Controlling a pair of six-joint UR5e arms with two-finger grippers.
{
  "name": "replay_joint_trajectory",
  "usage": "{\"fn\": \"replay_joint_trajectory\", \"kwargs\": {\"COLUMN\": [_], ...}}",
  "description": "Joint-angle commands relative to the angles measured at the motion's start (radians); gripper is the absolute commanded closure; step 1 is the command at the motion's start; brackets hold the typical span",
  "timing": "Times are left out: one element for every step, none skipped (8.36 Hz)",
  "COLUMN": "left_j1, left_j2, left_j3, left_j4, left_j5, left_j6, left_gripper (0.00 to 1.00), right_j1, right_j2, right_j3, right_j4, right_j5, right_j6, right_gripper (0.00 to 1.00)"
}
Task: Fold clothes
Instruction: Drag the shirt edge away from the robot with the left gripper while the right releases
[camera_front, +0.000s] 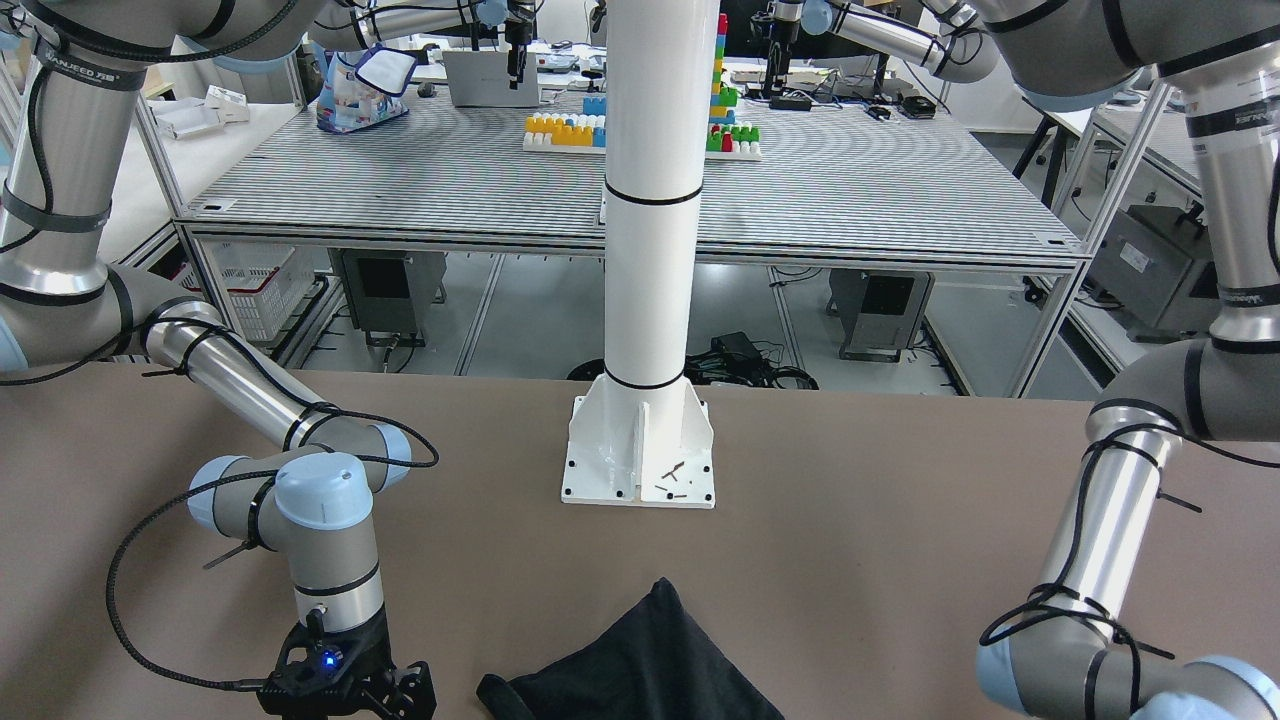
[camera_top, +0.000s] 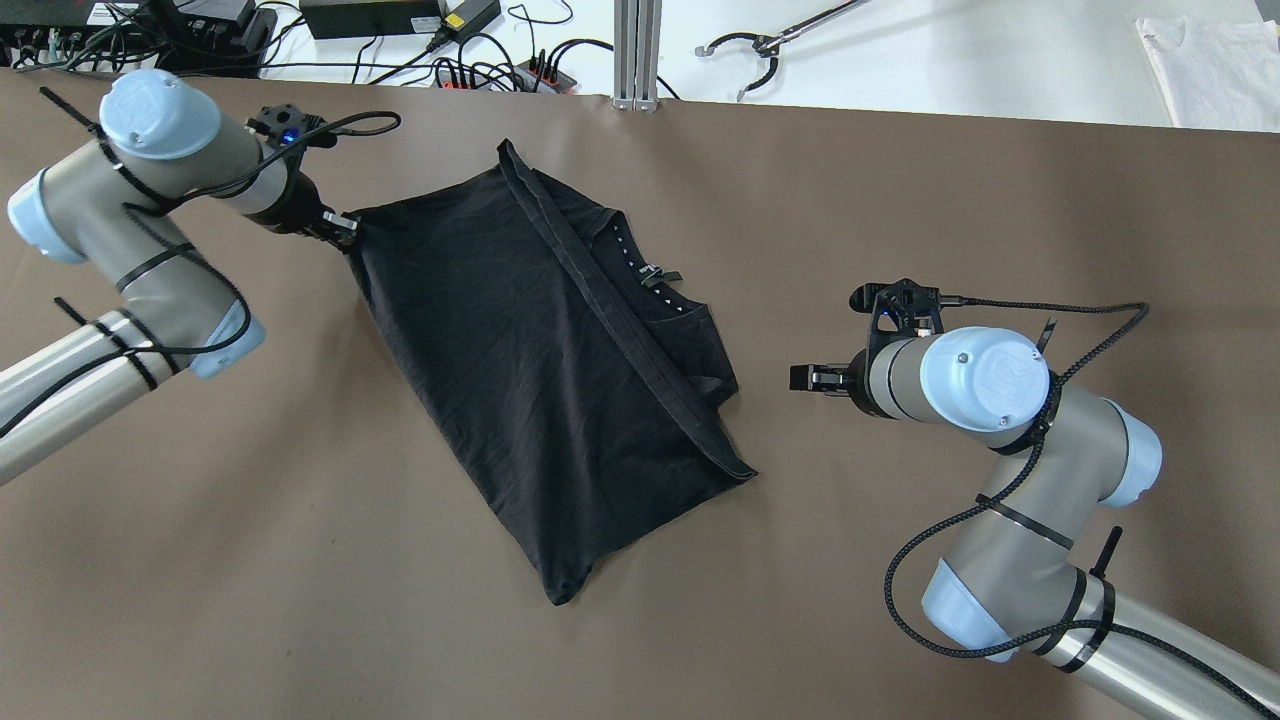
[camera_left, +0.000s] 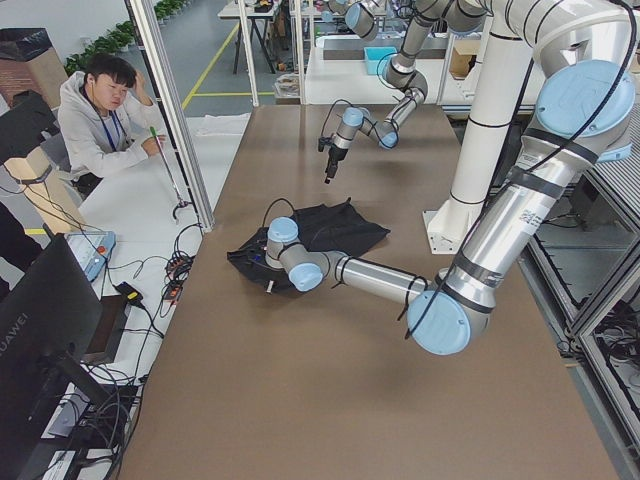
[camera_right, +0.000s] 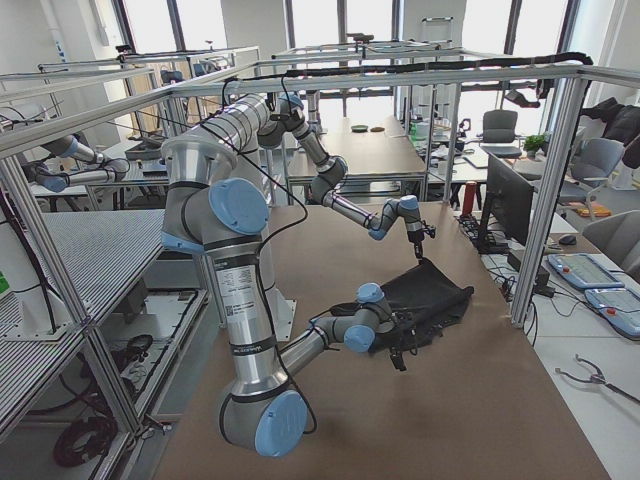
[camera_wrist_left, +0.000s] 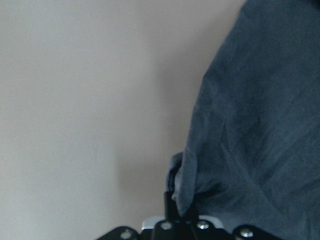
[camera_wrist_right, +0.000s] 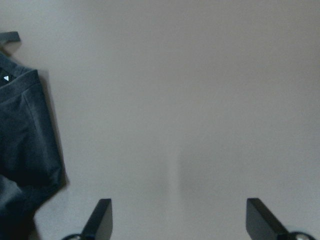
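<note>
A black garment lies partly folded on the brown table, with one flap laid over along a diagonal hem. My left gripper is shut on the garment's far left corner; the left wrist view shows the cloth pinched between the fingers. My right gripper is open and empty, just right of the garment and apart from it. In the right wrist view its fingers stand wide over bare table, with the garment's edge at the left.
The white column base stands on the robot's side of the table. Beyond the far edge lie cables and power bricks, a grabber tool and a white cloth. An operator sits at the side.
</note>
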Motion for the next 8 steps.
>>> {"fn": "replay_joint_trajectory", "kwargs": {"left_j1": [0.019, 0.02, 0.016, 0.01, 0.005, -0.001, -0.018, -0.038], "left_j2": [-0.334, -0.399, -0.407, -0.405, -0.405, -0.401, -0.393, -0.378], "left_j3": [0.426, 0.515, 0.534, 0.535, 0.532, 0.519, 0.486, 0.454], "left_j4": [-0.005, -0.009, -0.024, -0.027, -0.027, -0.045, -0.05, -0.048], "left_j5": [0.148, 0.156, 0.165, 0.165, 0.176, 0.176, 0.162, 0.112], "left_j6": [0.026, 0.042, 0.085, 0.104, 0.127, 0.145, 0.162, 0.179], "left_gripper": [1.0, 1.0, 1.0, 1.0, 0.61, 0.01, 0.0, 0.0], "right_j1": [0.0, 0.0, 0.0, -0.002, 0.0, -0.002, -0.005, -0.008], "right_j2": [-0.005, -0.003, -0.003, -0.002, 0.0, 0.001, 0.008, 0.029], "right_j3": [0.001, 0.001, 0.001, 0.001, 0.001, -0.001, -0.004, -0.007], "right_j4": [0.0, 0.0, 0.0, 0.0, 0.0, -0.001, -0.001, -0.004], "right_j5": [0.0, 0.0, 0.0, 0.0, 0.0, 0.0, 0.0, -0.002], "right_j6": [0.003, 0.003, 0.004, 0.004, 0.003, 0.003, 0.015, 0.083], "right_gripper": [0.06, 0.06, 0.06, 0.06, 0.06, 0.06, 0.06, 0.06]}}
